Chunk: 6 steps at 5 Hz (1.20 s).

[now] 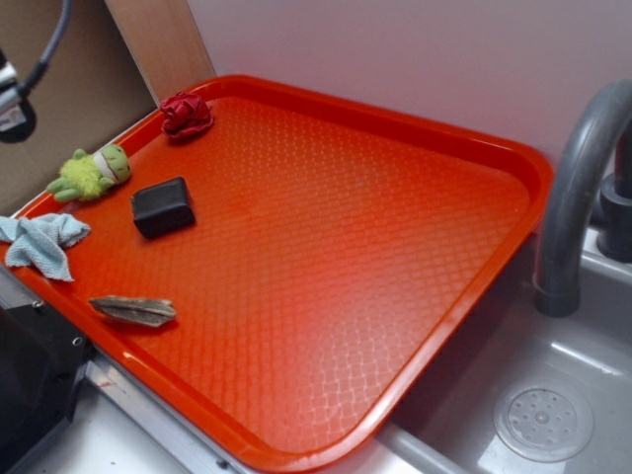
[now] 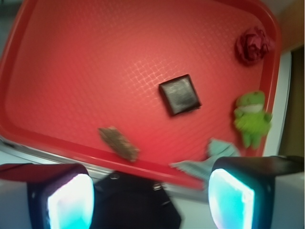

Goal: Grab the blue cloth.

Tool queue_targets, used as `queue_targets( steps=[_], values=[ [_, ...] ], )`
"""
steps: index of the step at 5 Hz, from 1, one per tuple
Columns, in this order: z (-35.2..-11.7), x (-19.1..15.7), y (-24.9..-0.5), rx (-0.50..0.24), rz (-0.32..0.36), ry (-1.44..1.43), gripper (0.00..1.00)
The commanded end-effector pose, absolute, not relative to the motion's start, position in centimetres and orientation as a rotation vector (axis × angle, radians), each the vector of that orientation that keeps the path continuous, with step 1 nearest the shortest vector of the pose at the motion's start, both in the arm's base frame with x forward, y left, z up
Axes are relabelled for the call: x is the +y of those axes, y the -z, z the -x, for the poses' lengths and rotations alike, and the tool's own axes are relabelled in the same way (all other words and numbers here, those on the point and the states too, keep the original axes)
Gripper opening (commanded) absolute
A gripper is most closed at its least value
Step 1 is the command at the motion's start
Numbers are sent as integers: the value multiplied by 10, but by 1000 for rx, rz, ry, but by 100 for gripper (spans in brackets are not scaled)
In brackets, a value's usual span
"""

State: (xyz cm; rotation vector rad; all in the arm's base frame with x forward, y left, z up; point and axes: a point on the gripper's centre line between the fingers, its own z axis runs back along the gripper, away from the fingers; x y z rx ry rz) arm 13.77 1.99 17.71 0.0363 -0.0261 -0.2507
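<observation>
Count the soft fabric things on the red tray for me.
3. The blue cloth drapes over the tray's left rim, the green plush toy lies just behind it, and the red fabric wad sits at the far left corner. None seem hidden.

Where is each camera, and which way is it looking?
Exterior: off to one side and above, looking down across the red tray beside the sink; hardly any robot shows.
Wrist: on the arm, looking down at the tray; two fingers fill the bottom corners.
Both show the blue cloth, green plush toy, black block and red fabric wad.
</observation>
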Motion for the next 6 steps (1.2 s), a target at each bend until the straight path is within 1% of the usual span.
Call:
queue_targets(
  steps=[1, 5, 6],
  values=[
    [-131, 97, -122, 12, -257, 336, 100],
    [-131, 97, -122, 12, -257, 336, 100],
    [-130, 120, -76, 40, -313, 347, 100]
  ],
)
